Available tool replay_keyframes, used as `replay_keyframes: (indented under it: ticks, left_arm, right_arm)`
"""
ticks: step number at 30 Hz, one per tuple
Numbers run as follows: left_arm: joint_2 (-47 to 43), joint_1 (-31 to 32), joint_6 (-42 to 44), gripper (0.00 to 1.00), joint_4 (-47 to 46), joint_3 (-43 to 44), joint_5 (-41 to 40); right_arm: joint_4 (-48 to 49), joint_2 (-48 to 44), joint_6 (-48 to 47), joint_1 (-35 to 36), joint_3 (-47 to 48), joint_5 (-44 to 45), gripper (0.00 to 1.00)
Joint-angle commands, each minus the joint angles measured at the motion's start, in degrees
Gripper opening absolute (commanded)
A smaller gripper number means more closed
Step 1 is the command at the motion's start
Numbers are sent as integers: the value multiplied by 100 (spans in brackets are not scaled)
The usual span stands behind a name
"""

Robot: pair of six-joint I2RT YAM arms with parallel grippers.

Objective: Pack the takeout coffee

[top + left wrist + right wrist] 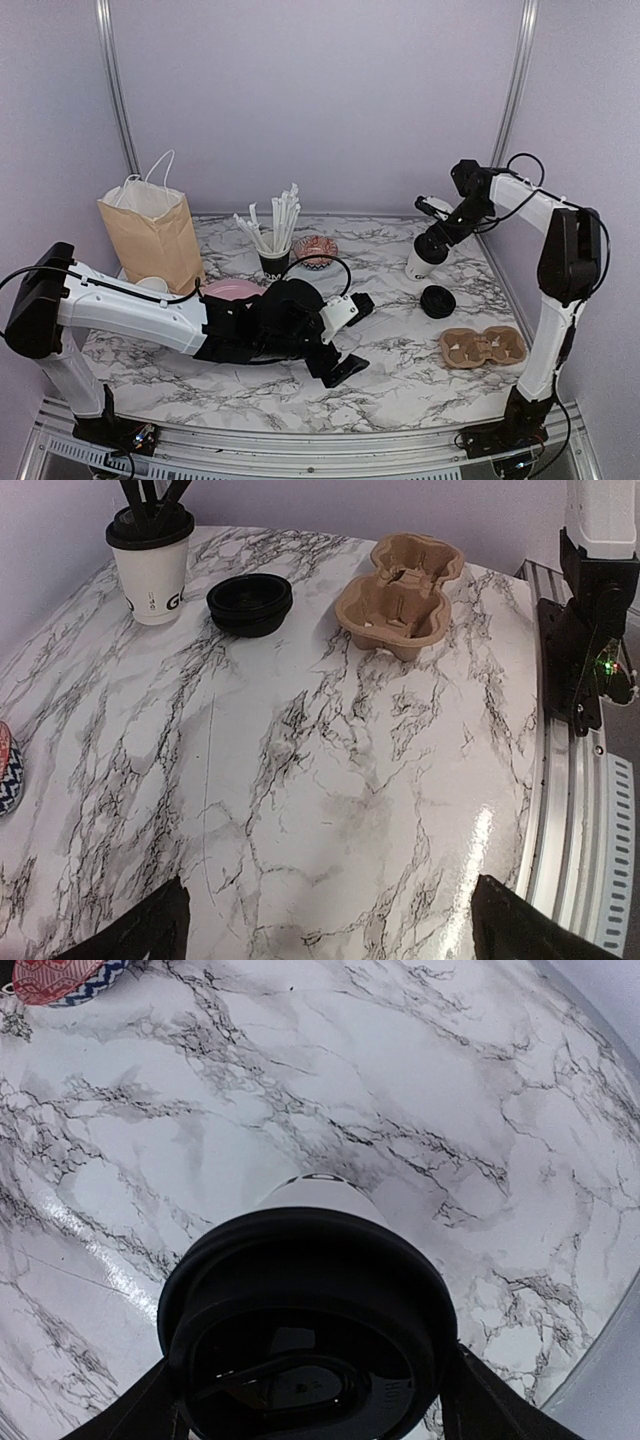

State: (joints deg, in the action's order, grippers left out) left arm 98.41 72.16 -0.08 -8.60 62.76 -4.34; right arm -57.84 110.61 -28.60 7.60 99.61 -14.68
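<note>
Right gripper is clenched on the round black plastic lid of the white paper takeout coffee cup, one finger at each side of the rim. The cup is held tilted over the white marble table, long axis leaning to the right, lid up, directly under the claw, near the right edge. Near it lies a loose round black plastic lid, then a brown cardboard two-cup carrier. Wide bare marble stretches toward the left gripper, which is released.

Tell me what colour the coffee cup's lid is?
Black. The lid of the cup shows best in the right wrist view.
</note>
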Motion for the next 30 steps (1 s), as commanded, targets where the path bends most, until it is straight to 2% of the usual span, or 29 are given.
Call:
replay_keyframes:
  ticks: [1, 7, 13, 26, 28, 30]
  left_arm:
    - [-213, 33, -149, 99, 119, -54, 138]
    - [-248, 68, -117, 99, 161, -79, 161]
    - [-352, 122, -66, 99, 298, -21, 61]
    - [-740, 132, -19, 99, 844, -2, -645]
    - [-818, 132, -48, 99, 1066, 47, -1014]
    - [-929, 132, -243, 99, 1693, 261, -1791]
  right_arm:
    - [-59, 348, 205, -39, 488, 224, 60]
    - [-124, 698, 223, -37, 782, 149, 67]
    - [-157, 768, 289, -34, 1020, 38, 98]
    - [-16, 586, 317, -38, 934, -94, 99]
    - [-5, 532, 318, -32, 896, -105, 99]
    - [5, 396, 334, -37, 796, -106, 99]
